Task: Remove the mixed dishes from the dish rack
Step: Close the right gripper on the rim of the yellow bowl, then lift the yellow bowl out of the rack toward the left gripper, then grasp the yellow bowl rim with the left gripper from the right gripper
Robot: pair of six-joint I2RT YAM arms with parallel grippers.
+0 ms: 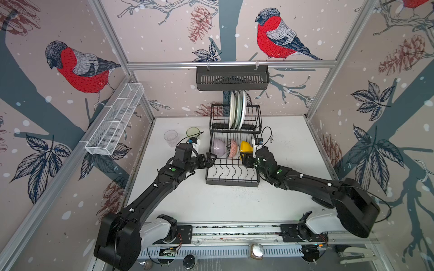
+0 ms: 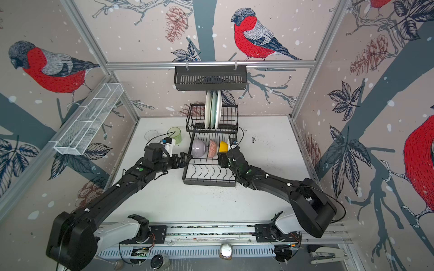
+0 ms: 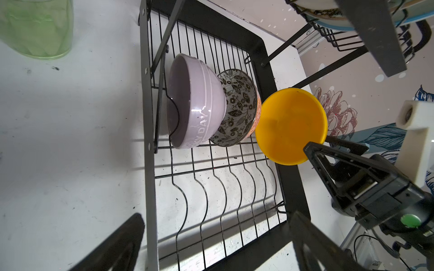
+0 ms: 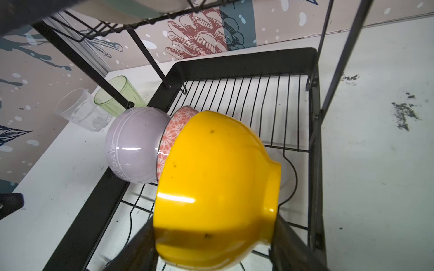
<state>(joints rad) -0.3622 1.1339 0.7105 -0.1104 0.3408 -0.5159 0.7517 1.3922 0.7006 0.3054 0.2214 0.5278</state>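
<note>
The black two-tier dish rack (image 1: 232, 181) stands mid-table. Its upper tier holds three upright plates (image 1: 237, 110). On the lower tier a lilac bowl (image 1: 218, 146), a pink-patterned bowl (image 1: 233, 148) and a yellow bowl (image 1: 246, 146) stand on edge in a row. My right gripper (image 4: 213, 223) is shut on the yellow bowl (image 4: 218, 176), one finger at its rim and the other at its foot. My left gripper (image 3: 217, 214) hangs open with nothing in it at the rack's left edge, near the lilac bowl (image 3: 197, 101). A clear glass (image 1: 170, 138) and a green glass (image 1: 193, 131) stand on the table left of the rack.
A long black slotted basket (image 1: 232, 77) hangs on the back rail above the rack. A white mesh basket (image 1: 115, 119) hangs on the left rail. Patterned walls close in the table on three sides. A stapler (image 1: 352, 255) lies at the front right.
</note>
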